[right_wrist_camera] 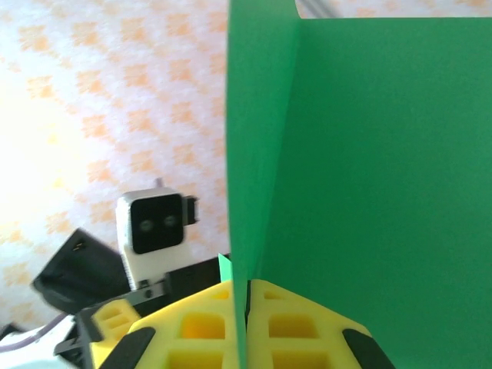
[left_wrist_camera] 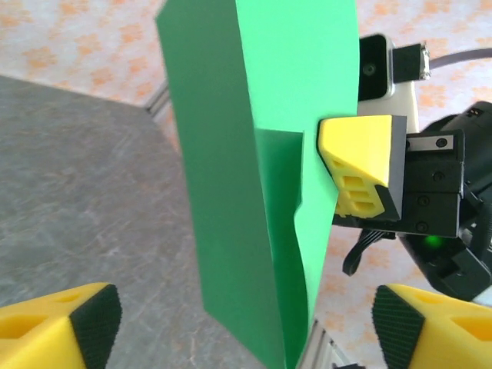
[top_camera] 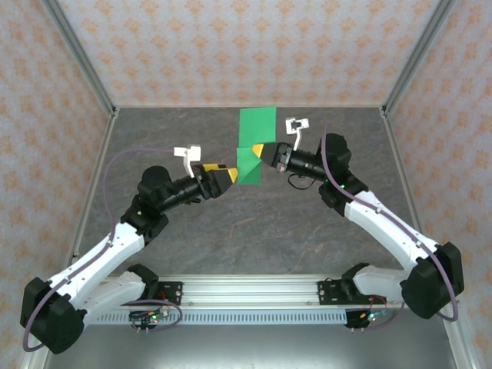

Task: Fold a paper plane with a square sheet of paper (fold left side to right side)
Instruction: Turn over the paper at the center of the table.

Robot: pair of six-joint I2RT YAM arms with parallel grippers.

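We found the square sheet of paper off the flat, standing on edge above the far middle of the table, between the two arms. It was already doubled along a crease, with one panel turned toward the left arm and the other running away toward the far wall. From the top view we could not tell whether its lowest edge touched the table.

The right gripper had it. In the right wrist view, its yellow fingers were pressed together on the sheet's near edge, with the green paper rising straight out of the seam between them. We judged that this pinch was there to keep the two layers aligned and the crease straight, since thin paper would sag or spring open if let go.

The left gripper sat just to the left of the sheet, close but apart from it. Its jaws stood wide, and its pads showed at the two lower corners of the left wrist view with the paper upright between and beyond them. We took that wide stance, square to the fold, as readiness to take an edge or press the crease. The fold looked begun rather than finished, with no dart shape yet.
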